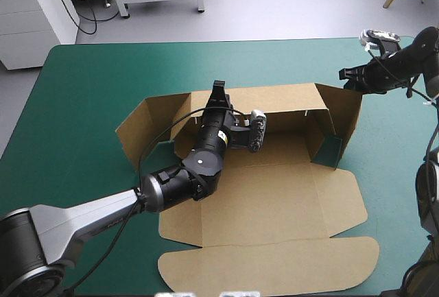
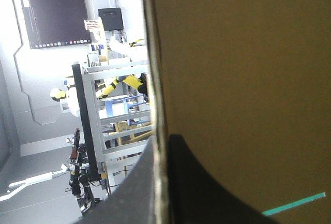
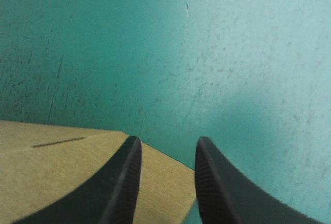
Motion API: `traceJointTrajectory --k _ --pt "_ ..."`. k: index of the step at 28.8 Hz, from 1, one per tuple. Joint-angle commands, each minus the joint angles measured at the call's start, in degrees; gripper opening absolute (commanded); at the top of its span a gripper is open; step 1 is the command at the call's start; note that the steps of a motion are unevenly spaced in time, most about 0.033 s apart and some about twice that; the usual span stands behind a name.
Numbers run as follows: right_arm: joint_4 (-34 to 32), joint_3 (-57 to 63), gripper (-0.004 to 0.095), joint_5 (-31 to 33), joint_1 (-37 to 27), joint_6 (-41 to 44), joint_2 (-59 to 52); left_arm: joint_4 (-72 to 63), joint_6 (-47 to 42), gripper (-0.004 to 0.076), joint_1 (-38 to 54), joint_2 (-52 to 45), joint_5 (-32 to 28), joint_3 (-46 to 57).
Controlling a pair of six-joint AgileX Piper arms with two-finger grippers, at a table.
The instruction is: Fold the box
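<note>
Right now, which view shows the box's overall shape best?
The high view: the whole box, far and side walls raised, lid flat. The left wrist view shows only one wall edge-on; the right wrist view, one corner.

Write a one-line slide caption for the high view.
Left tool pinches the raised back wall of the brown box; right tool, open, hovers by its right corner over the teal-green table.
</note>
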Motion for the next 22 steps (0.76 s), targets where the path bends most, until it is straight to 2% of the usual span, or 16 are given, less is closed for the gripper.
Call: traceJointTrajectory --k 1,7,10,18,22 --pt "1.5 2.3 0.0319 -1.1 -0.3 -1.8 -6.2 2.6 -0.6 -0.0010 -0.4 -2.5 -0.4 -1.3" --pt "1.9 6.1 0.0319 -1.1 -0.3 -2.6 -10.4 3.1 -0.6 -0.0010 -0.4 -2.5 -0.7 -1.3" --pt "5.1 10.2 0.0319 -1.4 -0.3 -5.3 -13.0 3.1 -0.6 -0.0010 -0.4 -2.5 -0.7 -1.3" --pt "8.9 22.9 0.0319 -7.9 -0.3 -10.6 -19.6 3.1 -1.4 -0.0010 -0.4 -2.5 -0.8 -1.3" --pt "13.3 29.5 0.0319 -11.2 -0.3 -16.3 -22.5 3.1 -1.4 -0.0010 -0.4 -2.5 -0.8 -1.3"
